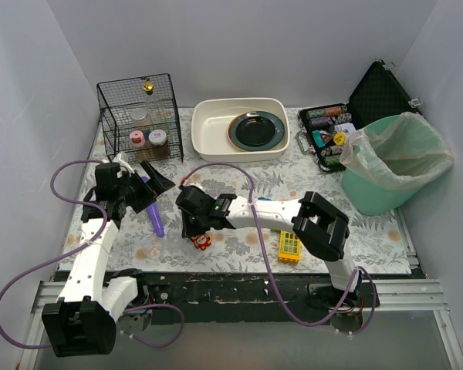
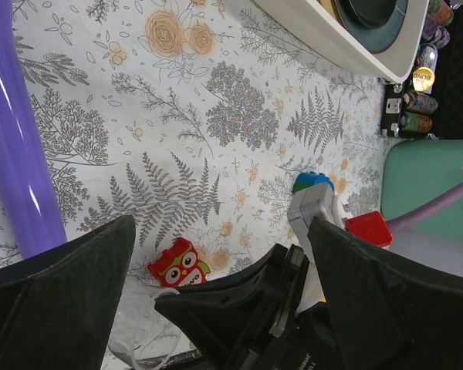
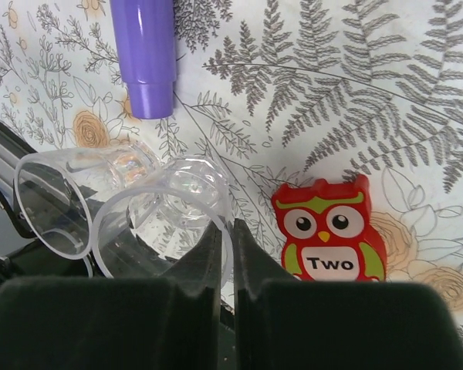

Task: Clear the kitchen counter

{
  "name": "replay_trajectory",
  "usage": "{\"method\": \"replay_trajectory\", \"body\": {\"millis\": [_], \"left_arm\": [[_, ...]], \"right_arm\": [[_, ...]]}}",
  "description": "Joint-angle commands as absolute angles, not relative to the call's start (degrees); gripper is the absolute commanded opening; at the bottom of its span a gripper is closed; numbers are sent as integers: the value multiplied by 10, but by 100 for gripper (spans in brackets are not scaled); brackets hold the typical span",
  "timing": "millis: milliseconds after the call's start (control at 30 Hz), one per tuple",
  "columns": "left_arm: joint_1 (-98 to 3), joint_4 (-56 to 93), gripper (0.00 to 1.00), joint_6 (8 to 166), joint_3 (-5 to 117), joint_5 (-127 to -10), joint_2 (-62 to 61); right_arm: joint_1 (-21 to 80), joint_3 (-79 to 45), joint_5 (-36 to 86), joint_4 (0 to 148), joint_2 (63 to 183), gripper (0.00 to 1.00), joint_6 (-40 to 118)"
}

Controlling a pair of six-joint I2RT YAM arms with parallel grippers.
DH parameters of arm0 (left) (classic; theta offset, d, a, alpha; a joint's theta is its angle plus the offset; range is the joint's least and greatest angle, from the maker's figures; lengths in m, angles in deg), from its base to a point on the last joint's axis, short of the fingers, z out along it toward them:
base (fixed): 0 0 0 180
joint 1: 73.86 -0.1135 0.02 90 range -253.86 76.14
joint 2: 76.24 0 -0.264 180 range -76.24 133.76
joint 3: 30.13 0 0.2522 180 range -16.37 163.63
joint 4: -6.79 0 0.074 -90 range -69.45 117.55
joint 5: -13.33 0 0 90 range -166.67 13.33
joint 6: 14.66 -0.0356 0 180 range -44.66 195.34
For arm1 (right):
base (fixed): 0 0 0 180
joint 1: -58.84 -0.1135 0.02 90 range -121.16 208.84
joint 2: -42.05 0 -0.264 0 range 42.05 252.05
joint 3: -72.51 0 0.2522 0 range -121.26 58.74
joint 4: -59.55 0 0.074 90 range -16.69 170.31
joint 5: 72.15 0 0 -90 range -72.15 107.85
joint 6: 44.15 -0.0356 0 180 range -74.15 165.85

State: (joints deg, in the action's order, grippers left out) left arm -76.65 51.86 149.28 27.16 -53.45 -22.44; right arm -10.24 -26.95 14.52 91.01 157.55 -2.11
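The kitchen counter (image 1: 239, 181) has a fern and flower print. My right gripper (image 1: 190, 226) is low near the front edge, its jaws (image 3: 226, 225) shut on the rim of a clear plastic cup (image 3: 162, 223). A second clear cup (image 3: 58, 200) lies just left of it. A red owl block (image 1: 201, 242) marked "Two" (image 3: 329, 231) lies right beside the right gripper. A purple tube (image 1: 154, 220) lies on the counter below my left gripper (image 1: 150, 185), which is open and empty above the cloth (image 2: 220, 231). The tube also shows in the left wrist view (image 2: 15, 154).
A yellow block (image 1: 289, 247) lies near the front edge. At the back stand a wire basket (image 1: 139, 116) with jars, a white basin (image 1: 208, 131) holding a dark plate (image 1: 257, 129), and an open black case (image 1: 328, 135). A lined green bin (image 1: 393, 166) stands at the right.
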Motion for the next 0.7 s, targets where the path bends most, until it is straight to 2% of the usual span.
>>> {"method": "replay_trajectory", "body": {"millis": [0, 133, 300, 500, 667], "left_arm": [[-769, 517, 97, 1486, 267, -527, -229], [-769, 519, 97, 1491, 277, -511, -231], [-769, 483, 97, 1532, 281, -453, -236], [-762, 394, 96, 1608, 267, -349, -229], [-724, 288, 96, 1673, 256, -298, -216]], "right_arm": [[-91, -240, 124, 876, 1506, 3, -40], [-44, -133, 190, 791, 1438, 1, -85], [29, 40, 276, 588, 1305, 1, -136], [101, 104, 344, 493, 1205, 1, -160], [135, 142, 393, 369, 1180, 1, -225]]}}
